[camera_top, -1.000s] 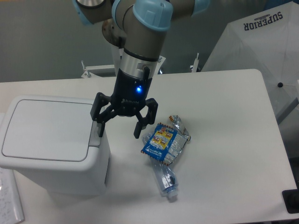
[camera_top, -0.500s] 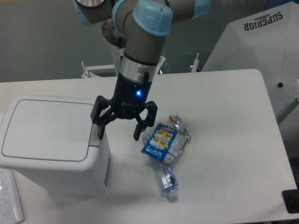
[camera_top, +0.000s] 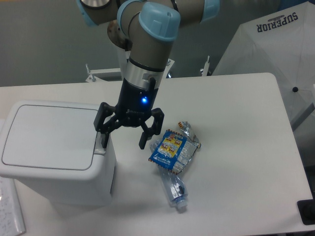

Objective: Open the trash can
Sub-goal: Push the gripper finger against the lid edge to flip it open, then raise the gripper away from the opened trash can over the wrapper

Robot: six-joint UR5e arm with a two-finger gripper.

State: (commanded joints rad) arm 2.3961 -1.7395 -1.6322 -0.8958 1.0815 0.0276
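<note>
Moved: I see the gripper [camera_top: 123, 138] shift slightly leftward (a small nudge).
Claw: fingers spread, grasping nothing.
Trash can [camera_top: 54, 152]: lid closed, its rim at the image-left finger.
</note>
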